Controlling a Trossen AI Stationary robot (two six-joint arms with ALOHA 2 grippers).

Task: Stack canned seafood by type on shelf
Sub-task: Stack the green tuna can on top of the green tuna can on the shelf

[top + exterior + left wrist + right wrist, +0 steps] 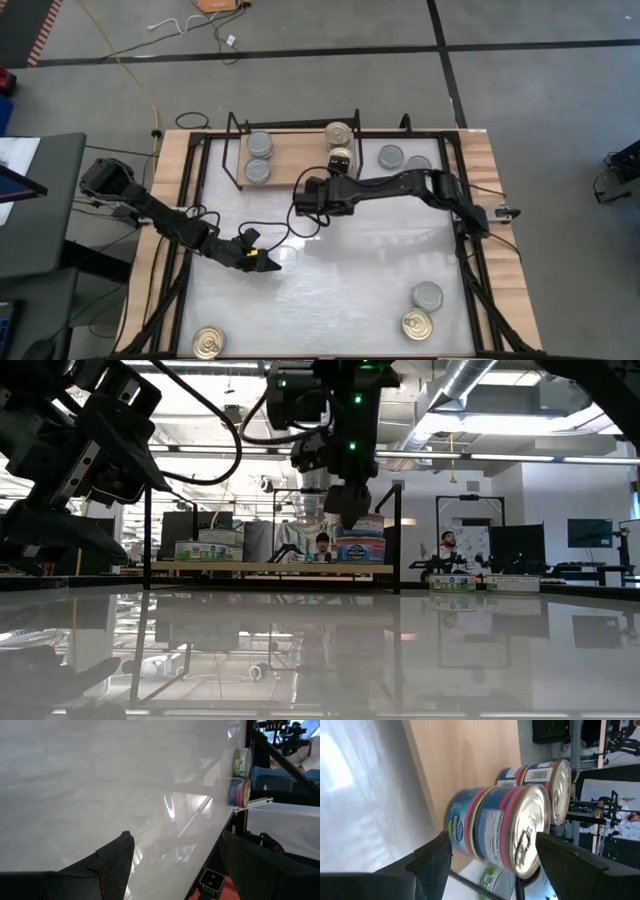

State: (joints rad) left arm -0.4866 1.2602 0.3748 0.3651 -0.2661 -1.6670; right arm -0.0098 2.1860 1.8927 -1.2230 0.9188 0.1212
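**Inspection: cans on shelf and table, both grippers standing apart**

Count from the high view: four can tops on the shelf (295, 160), two silver at its left end (259, 143) (258, 172), and two gold near its right end (339, 132) (342, 157), each gold one on a stack two high. Two further silver-topped cans (391, 156) (419, 163) lie on the table (360, 290) just right of the shelf frame. Near the table's front edge: one gold-topped can at the left corner (207, 343), and at the right a silver-topped can (428, 295) with a gold-topped one (417, 324) just beside it. Total tops seen: nine, five silver and four gold.

Materials: the shelf is a pale, matt wooden board within a thin black wire frame. The table is a glossy white sheet that mirrors the rig. The cans are low round metal cylinders; in the right wrist view the nearer gold can (512, 827) carries a blue and pink paper label and a ring pull on its lid, with a second like it (547, 775) behind, each resting on another can.

Right gripper (322, 192): at the front edge of the shelf, just before the gold-topped pair. Its fingers (432, 857) stand wide apart to either side of the nearer can, and no contact with it can be made out.

Left gripper (262, 258): low over bare table left of centre, well apart from any can, fingers (115, 855) spread and empty. Its wrist view shows two cans (241, 762) (239, 792) far off at the table's edge.
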